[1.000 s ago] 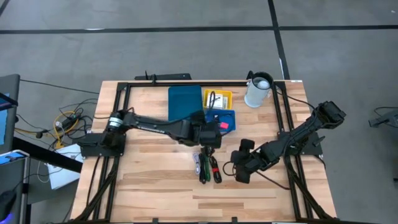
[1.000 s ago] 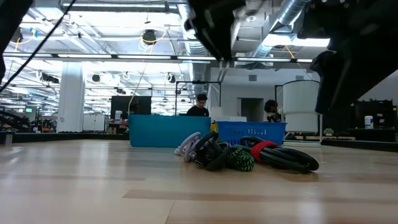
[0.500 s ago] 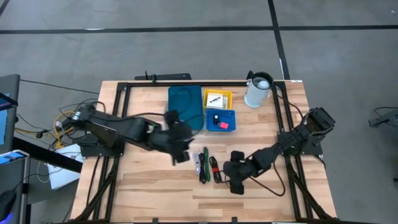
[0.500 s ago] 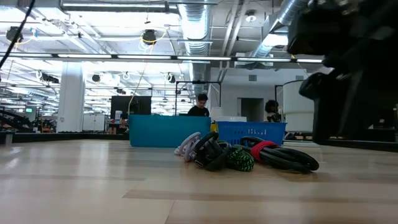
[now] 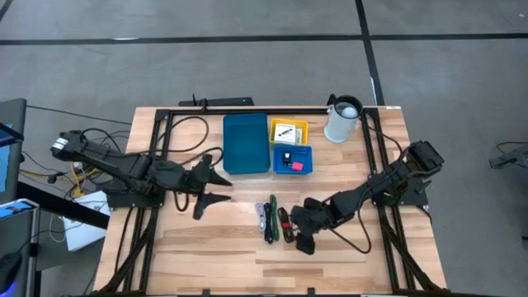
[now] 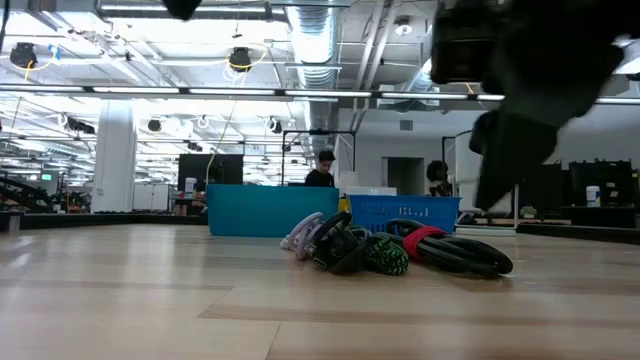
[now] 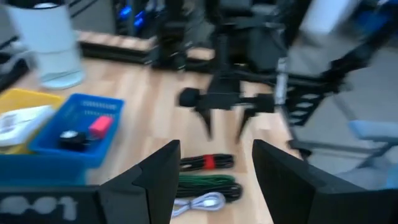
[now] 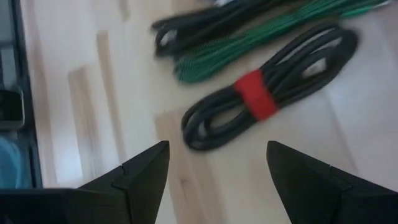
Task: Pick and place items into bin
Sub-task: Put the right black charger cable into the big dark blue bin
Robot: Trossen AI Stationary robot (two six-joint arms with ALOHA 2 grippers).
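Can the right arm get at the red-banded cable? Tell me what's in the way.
Probably yes. The right gripper hangs open just beside the red-banded cable, which lies on bare table at the bundle's outer edge. Only the green cable lies close alongside; nothing covers it.

Left gripper (image 5: 216, 186) withdrawn from bright blue tray (image 5: 293, 159) to bare table left of teal tray (image 5: 246, 143). Right gripper (image 5: 294, 233) shifted closer to black cable bundle (image 5: 285, 223).

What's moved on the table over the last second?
The left gripper, open and empty, pulled back from the small blue tray to its own side. The right gripper, open, moved closer to the red-banded black cable. Cable bundles, trays and white jug stayed put.
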